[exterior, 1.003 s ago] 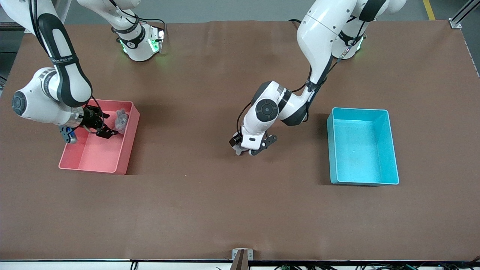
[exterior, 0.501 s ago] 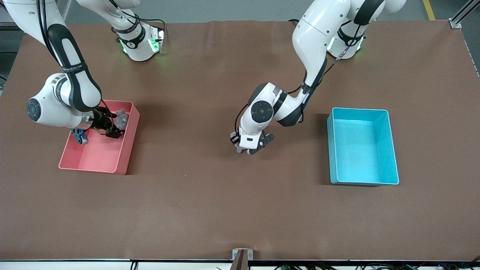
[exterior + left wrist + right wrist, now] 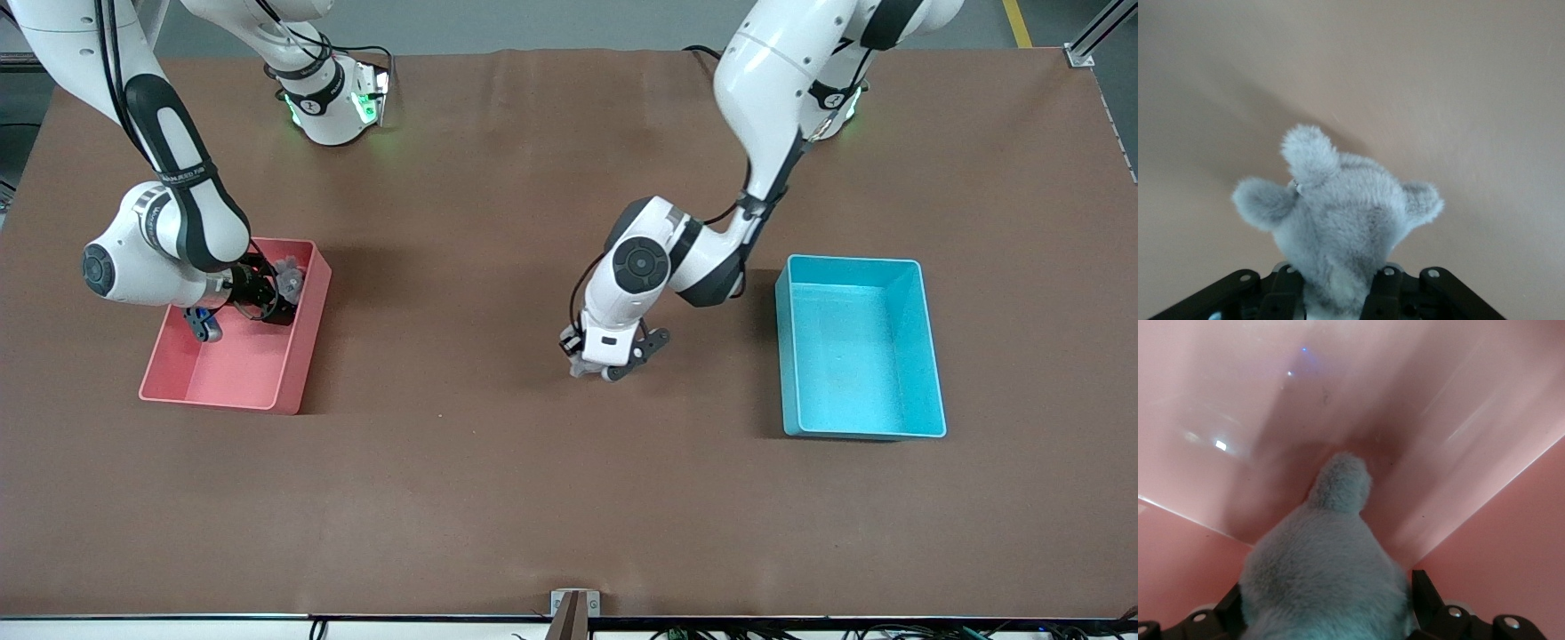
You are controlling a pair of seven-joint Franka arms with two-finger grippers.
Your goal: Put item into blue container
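Note:
The blue container (image 3: 845, 356), a cyan bin with nothing in it, stands toward the left arm's end of the table. My left gripper (image 3: 606, 366) hangs over the bare table middle, shut on a grey plush toy (image 3: 582, 366). In the left wrist view the plush (image 3: 1338, 213) sticks out from between the gripper (image 3: 1336, 297), ears outward. My right gripper (image 3: 274, 300) is down inside the pink bin (image 3: 222, 373), open, its fingers on either side of a second grey plush (image 3: 290, 279). In the right wrist view that plush (image 3: 1331, 567) fills the gap of the gripper (image 3: 1328, 617).
The pink bin's walls (image 3: 1485, 540) close in around the right gripper. The brown table (image 3: 498, 498) lies between the two bins. A small bracket (image 3: 574, 604) sits at the table's front edge.
The left arm has carried its plush a little toward the blue container. The right gripper has pushed farther into the pink bin, up to the plush there.

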